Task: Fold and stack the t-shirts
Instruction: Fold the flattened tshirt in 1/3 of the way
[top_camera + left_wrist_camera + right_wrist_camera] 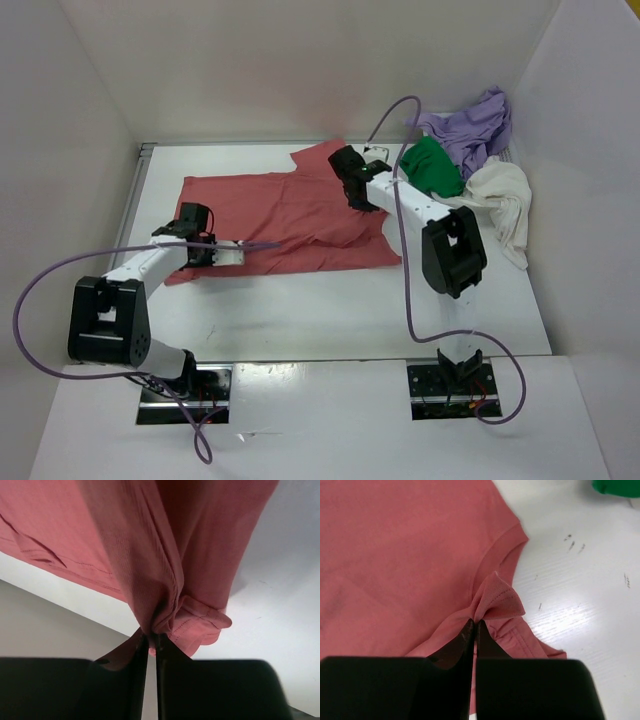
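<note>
The salmon-red t-shirt [290,215] lies spread on the white table [330,310], wide side left to right. My left gripper [192,222] is at its left end, and a bunched hem [200,622] is pinched between the nearly closed jaws [151,637], the cloth hanging up from them. My right gripper [358,192] is at the shirt's upper right, shut [475,624] on a fold of fabric [497,602] beside the collar [500,550]. The green [432,165], lavender [475,125] and cream-white [505,200] t-shirts lie heaped at the back right.
White walls close the table in at the left, back and right. The right arm's elbow [453,250] stands next to the cream shirt. Purple cables loop from both arms. A corner of the green shirt [615,486] shows in the right wrist view.
</note>
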